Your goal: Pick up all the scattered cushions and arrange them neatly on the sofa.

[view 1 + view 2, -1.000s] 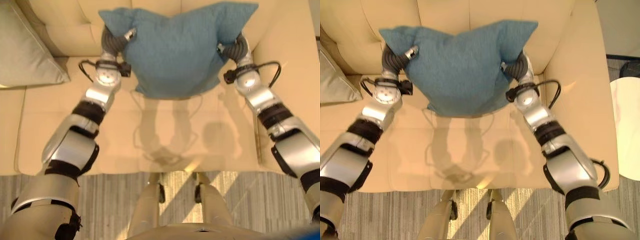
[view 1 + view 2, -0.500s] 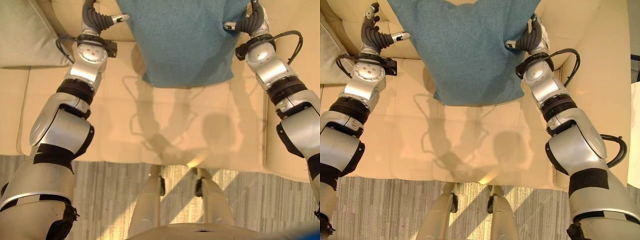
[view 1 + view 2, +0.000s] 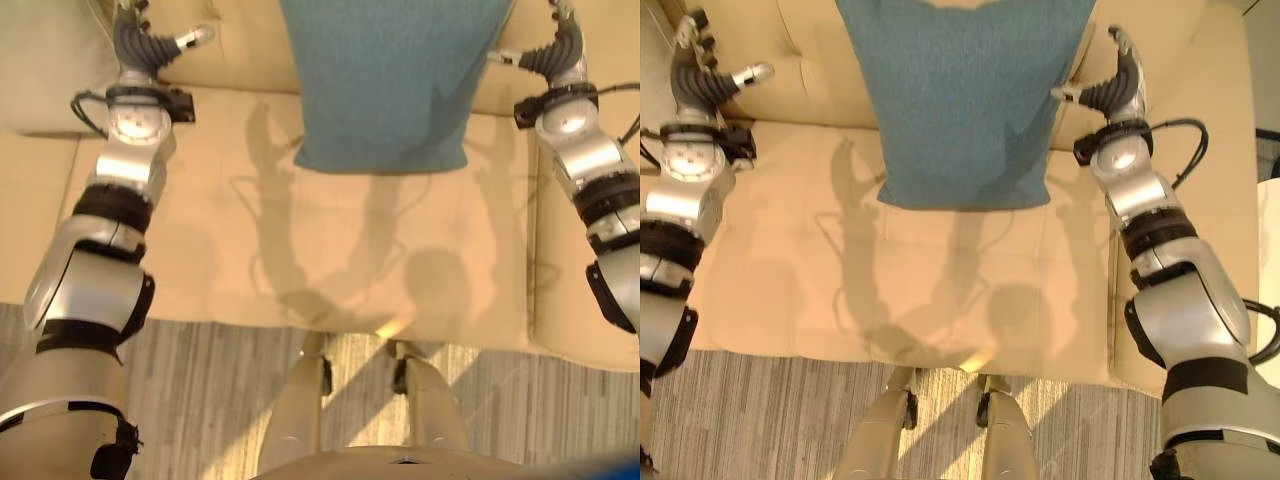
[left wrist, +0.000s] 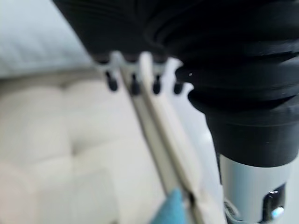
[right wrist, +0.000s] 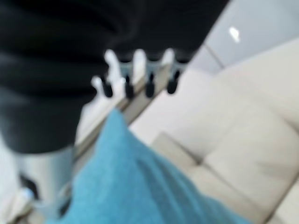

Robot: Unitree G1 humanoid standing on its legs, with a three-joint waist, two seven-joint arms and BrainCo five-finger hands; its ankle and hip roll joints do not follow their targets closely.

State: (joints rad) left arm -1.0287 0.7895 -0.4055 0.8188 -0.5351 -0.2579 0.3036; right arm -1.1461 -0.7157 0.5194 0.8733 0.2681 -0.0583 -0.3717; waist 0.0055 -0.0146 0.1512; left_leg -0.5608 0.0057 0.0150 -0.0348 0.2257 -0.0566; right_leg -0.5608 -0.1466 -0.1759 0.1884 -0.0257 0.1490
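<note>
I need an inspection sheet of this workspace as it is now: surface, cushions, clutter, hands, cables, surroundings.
Surface: cream sofa seat, bare in front of the cushion.
Job's things: blue cushion stands upright against the sofa backrest, its lower edge on the seat; a grey-green cushion lies at the robot's far left.
Clutter: nothing seen.
Hands: left hand open, apart from the blue cushion; right hand open, close beside the cushion's edge, gripping nothing.
Cables: nothing seen apart from the robot's own.
Surroundings: striped grey floor before the sofa; sofa armrest on the robot's right.
</note>
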